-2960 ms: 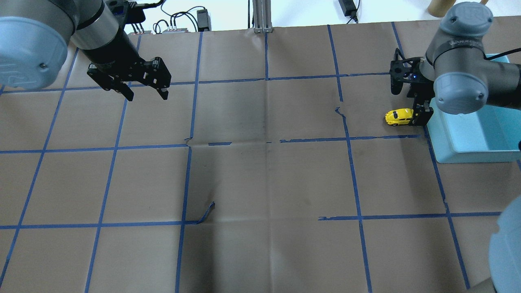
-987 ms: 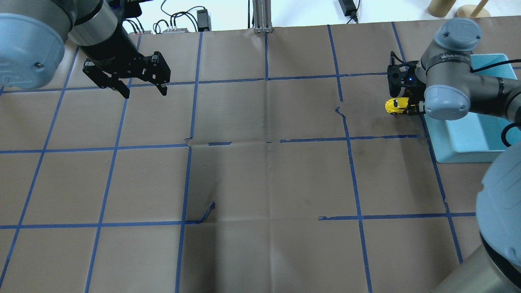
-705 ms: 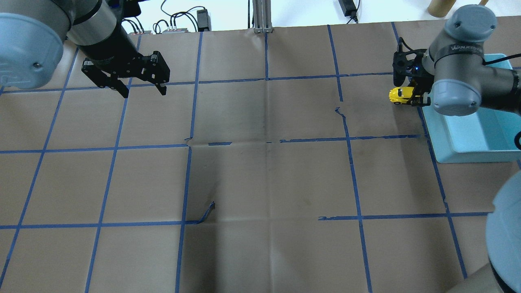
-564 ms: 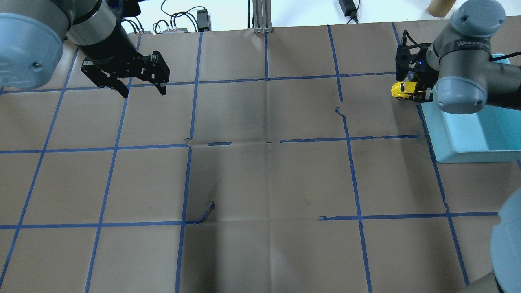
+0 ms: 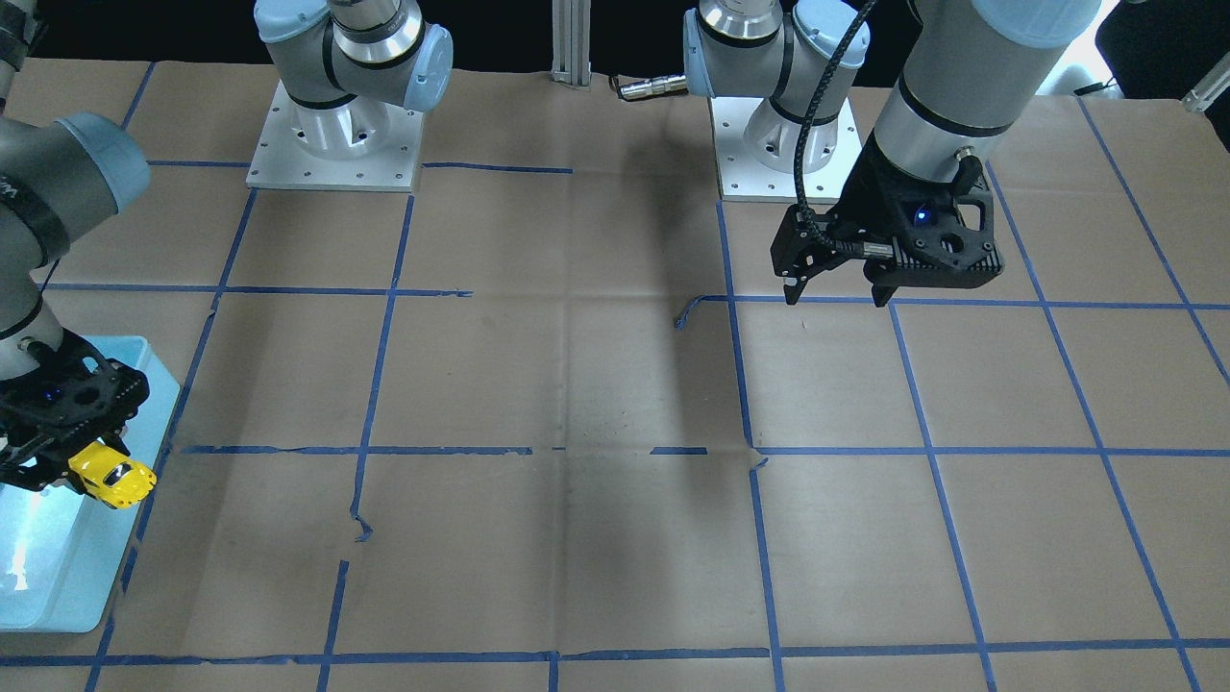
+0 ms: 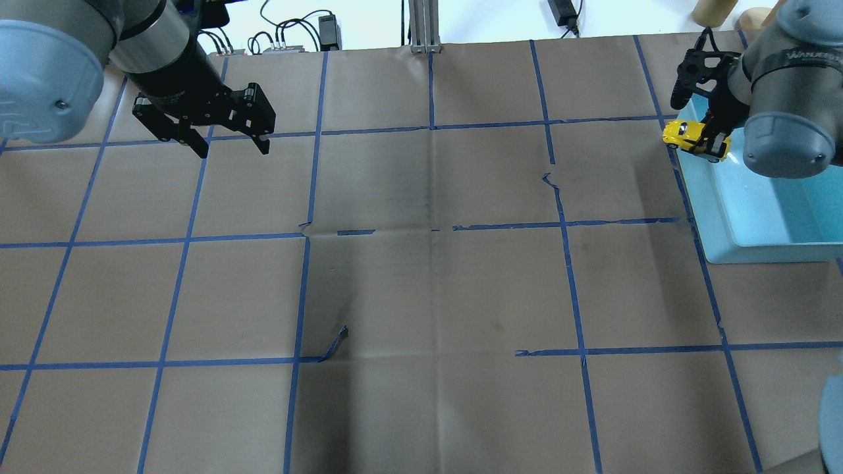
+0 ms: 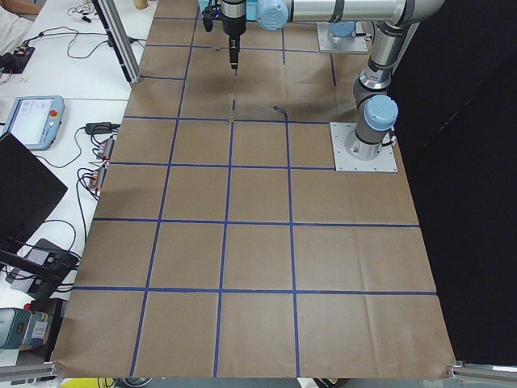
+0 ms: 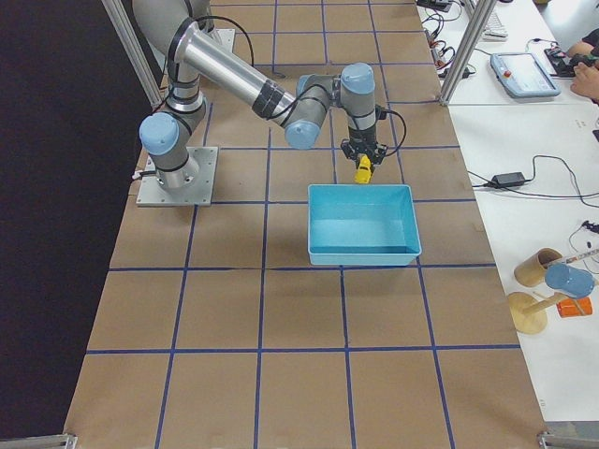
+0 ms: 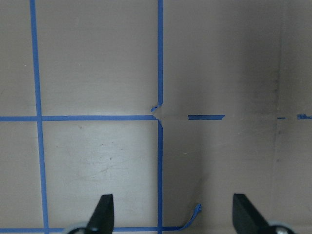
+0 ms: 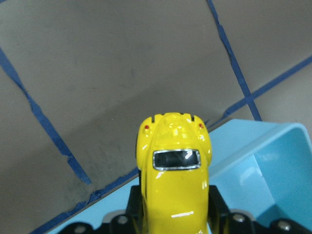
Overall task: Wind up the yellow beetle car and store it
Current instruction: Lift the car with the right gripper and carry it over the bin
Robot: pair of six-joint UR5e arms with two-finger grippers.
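2 grippers: R gripper w/ jaws pinching car, held above bin rim, clear of table; L gripper w/ jaws spread, hovering above table.

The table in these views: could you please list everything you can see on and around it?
toy car: one, yellow, held in the air over the bin's edge
bin: one, light blue, on the table at the robot's right
paper cover: one, brown, spread over the table
tape lines: many, blue, a grid on the paper, torn in places
power adapters: two, black, on the white surface past the table's far edge
wooden stand: one, tan, on the white bench beside the table
left gripper: one, black, open and empty, above the table at the robot's left
right gripper: one, black, shut on the toy car
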